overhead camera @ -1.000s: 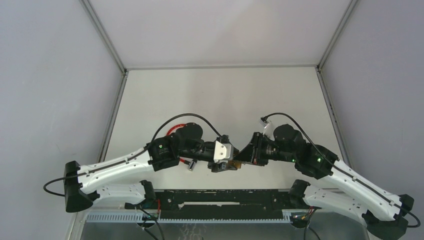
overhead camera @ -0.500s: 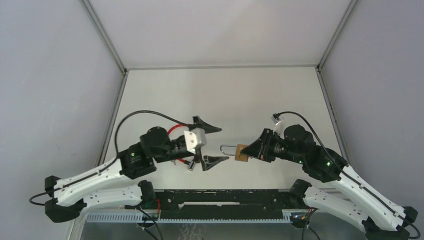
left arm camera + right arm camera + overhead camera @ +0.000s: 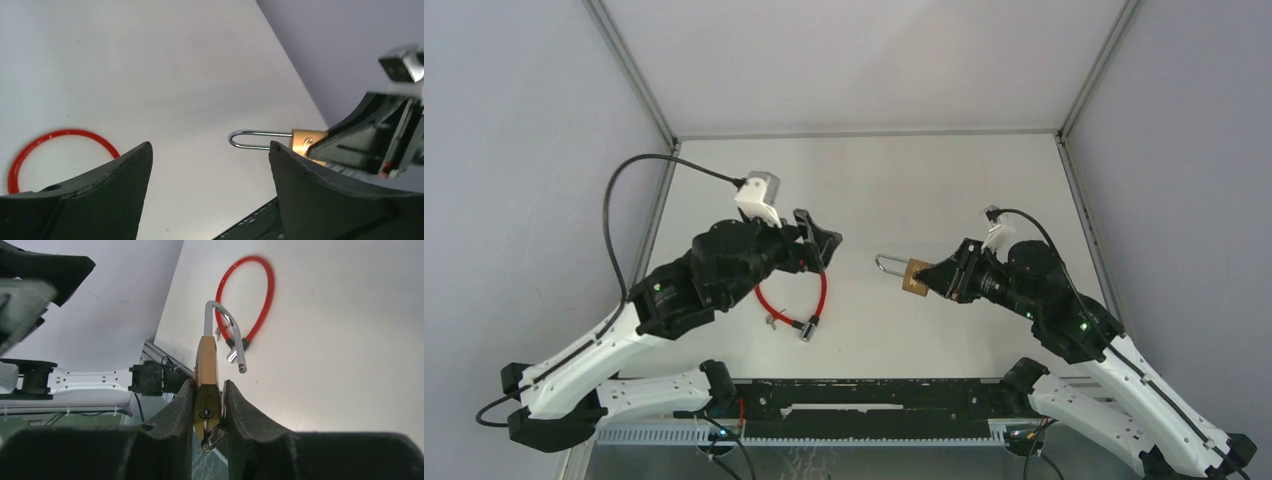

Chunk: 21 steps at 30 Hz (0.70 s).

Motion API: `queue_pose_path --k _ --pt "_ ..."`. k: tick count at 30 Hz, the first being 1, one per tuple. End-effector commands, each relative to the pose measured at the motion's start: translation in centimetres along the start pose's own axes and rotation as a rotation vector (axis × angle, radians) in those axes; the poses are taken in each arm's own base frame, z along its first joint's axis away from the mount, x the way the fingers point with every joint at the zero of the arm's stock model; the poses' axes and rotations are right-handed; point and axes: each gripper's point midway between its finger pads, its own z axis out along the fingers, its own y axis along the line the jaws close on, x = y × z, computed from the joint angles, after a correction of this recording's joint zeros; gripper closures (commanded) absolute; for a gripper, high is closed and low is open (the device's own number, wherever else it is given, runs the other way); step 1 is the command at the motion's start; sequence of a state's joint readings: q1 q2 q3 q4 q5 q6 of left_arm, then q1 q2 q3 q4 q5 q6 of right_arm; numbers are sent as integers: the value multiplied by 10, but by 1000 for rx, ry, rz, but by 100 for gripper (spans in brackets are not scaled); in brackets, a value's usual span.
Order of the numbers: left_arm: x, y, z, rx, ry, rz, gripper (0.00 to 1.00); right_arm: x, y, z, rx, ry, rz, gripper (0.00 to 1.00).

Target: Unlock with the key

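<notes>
The right gripper (image 3: 207,389) pinches the brass padlock (image 3: 206,362) across its two broad faces, in the air above the table (image 3: 874,180) right of centre, with the shackle (image 3: 223,322) pointing toward the left arm, its short leg free of the body, and what looks like the key (image 3: 205,413) seated underneath. The lock is likely dense, rigid and slick, so those flat faces are the sound hold. The left gripper (image 3: 209,147) hangs spread and empty near the red cable (image 3: 65,132), with open table beyond and side walls to mind
</notes>
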<state>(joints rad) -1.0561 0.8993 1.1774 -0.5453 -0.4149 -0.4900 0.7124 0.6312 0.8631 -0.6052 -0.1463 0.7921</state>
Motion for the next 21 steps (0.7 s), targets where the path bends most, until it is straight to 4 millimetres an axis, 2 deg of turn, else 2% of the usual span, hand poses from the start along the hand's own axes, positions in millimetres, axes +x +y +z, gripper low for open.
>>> queue_pose_path --k 1,4,11,15,19,21 --pt "-30 15 -16 -151 -25 -363 12 -53 45 -4 -176 -209 -147 100" --pt "-28 16 -16 -172 4 -563 16 -62 55 -2 -217 -238 -178 100" --pt "-15 -2 -1 -107 106 -913 21 -65 84 -2 -357 -232 -210 100" --pt "-8 -16 14 -69 164 -976 24 -64 100 -5 -434 -225 -220 100" --pt "0 -18 27 -79 183 -989 32 -60 114 -8 -500 -209 -233 100" --pt "7 -18 34 -90 197 -987 32 -57 120 -8 -526 -195 -233 100"
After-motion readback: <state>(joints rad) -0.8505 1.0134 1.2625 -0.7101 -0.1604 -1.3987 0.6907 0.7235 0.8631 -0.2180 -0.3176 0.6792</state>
